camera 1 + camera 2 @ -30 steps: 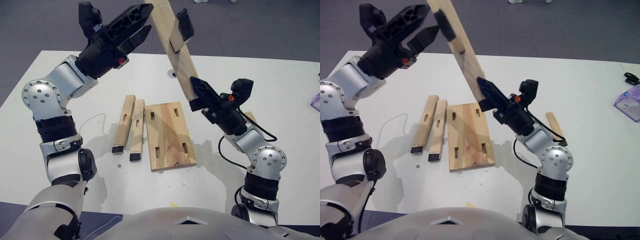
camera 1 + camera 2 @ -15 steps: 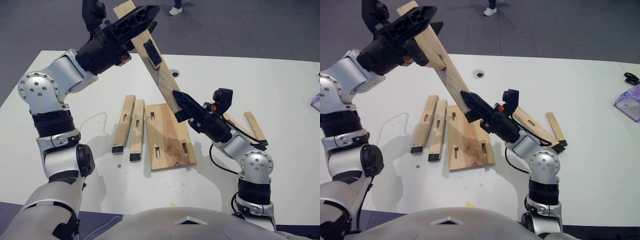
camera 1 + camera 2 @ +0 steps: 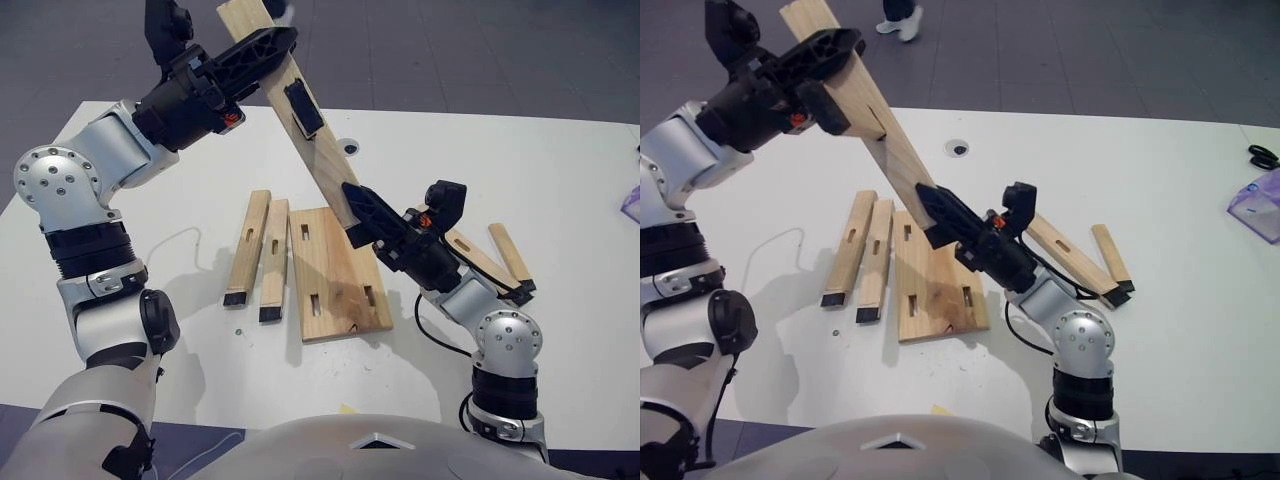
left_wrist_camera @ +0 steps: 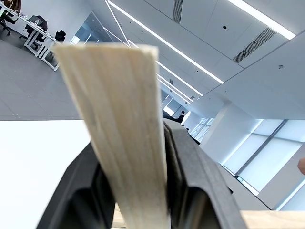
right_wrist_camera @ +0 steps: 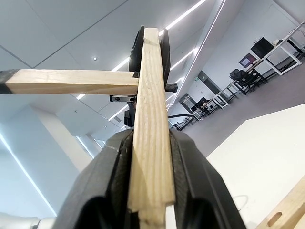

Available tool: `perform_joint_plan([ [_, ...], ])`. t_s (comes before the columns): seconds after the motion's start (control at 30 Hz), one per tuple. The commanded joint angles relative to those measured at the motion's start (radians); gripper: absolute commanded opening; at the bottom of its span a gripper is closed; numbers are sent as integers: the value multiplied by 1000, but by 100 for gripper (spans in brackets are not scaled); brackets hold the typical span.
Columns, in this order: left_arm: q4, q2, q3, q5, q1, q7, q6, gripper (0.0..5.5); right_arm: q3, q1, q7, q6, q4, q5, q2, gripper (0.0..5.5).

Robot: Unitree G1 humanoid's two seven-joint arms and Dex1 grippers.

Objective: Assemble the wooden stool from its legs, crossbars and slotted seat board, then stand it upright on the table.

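Observation:
A long wooden leg (image 3: 322, 152) slants in the air above the table, with a short crossbar (image 3: 301, 100), black-capped, plugged into its slot. My left gripper (image 3: 266, 46) is shut on the leg's upper end, seen close between its fingers (image 4: 202, 186). My right gripper (image 3: 353, 206) is shut on the lower end, just above the slotted seat board (image 3: 340, 292) lying flat on the table. In the right wrist view the leg (image 5: 151, 119) runs up between the pads and the crossbar (image 5: 71, 82) sticks out sideways.
Two more legs (image 3: 249, 245) (image 3: 274, 250) lie side by side to the left of the board. A further leg (image 3: 478, 258) and a short bar (image 3: 510, 252) lie behind my right arm. A small hole (image 3: 348, 147) marks the table; a purple container (image 3: 1256, 210) sits far right.
My left gripper, open beside the leg a second ago, has shut on its upper end. My right arm has swung in toward the board, lowering and tilting the leg leftward.

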Motion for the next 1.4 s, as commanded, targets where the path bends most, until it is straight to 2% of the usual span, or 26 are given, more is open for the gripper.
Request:
perform_joint_plan([
  [0.03, 4, 25, 13, 5, -12, 15, 6, 115, 6, 17, -39, -42, -8, -33, 11, 103],
  [0.27, 19, 20, 45, 4, -33, 65, -31, 115, 44, 18, -56, -69, -21, -116, -16, 103],
  [0.3, 13, 20, 52, 26, -35, 82, -59, 115, 47, 22, -71, -73, -21, -129, -16, 139],
  [0.53, 24, -4, 78, 203, -56, 237, -250, 106, 44, 42, -93, -86, -12, -149, -28, 257],
  [0.63, 19, 17, 66, 378, -65, 295, -406, 105, 4, 85, -133, -111, -42, -201, -61, 305],
  [0.8, -150, 74, 41, 633, 73, 298, -586, 105, -68, 207, -157, -188, -91, -410, -200, 382],
  [0.9, -265, 101, 15, 712, 209, 263, -599, 105, -86, 318, -140, -206, -93, -527, -294, 433],
  [1.03, -308, 126, 25, 777, 313, 250, -601, 105, -64, 402, -65, -224, -71, -694, -458, 499],
  [1.1, -326, 129, 18, 797, 335, 241, -597, 105, -48, 431, -32, -236, -63, -767, -522, 535],
  [1.2, -344, 117, 14, 800, 334, 227, -597, 105, 2, 473, 33, -244, -67, -821, -576, 540],
  [1.3, -345, 85, 22, 776, 308, 234, -582, 105, 95, 430, 65, -238, -79, -807, -522, 540],
  [1.4, -324, 72, -16, 797, 274, 227, -587, 105, 275, 309, 65, -264, 16, -900, -431, 540],
])
